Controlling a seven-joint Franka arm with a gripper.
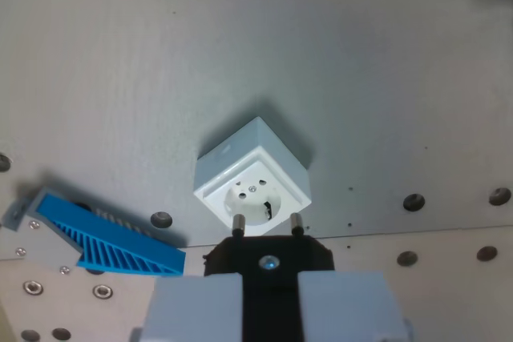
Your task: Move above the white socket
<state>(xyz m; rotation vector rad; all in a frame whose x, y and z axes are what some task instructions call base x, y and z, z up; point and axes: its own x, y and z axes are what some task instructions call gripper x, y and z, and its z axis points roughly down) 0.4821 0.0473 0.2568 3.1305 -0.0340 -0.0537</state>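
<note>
From my wrist camera I see the grey desk [240, 54] filling most of the view, dotted with screw holes along its lower part. At the bottom edge sits my pincer [269, 298], its two pale grey fingers [196, 306] closed on a black plug [268, 258] whose two metal pins [238, 224] point toward the work. The blue ribbed part [112, 242] lies on a grey bracket at the wrist view's left, well apart from the target. The white socket [252, 178] stands on the desk near the middle, turned corner-on, its round recess just beyond the pin tips. I judge I am in the approach step, close to hovering over the socket. The next move calls for a small shift to centre the pins over the recess, and perhaps a twist to match its rotation.
</note>
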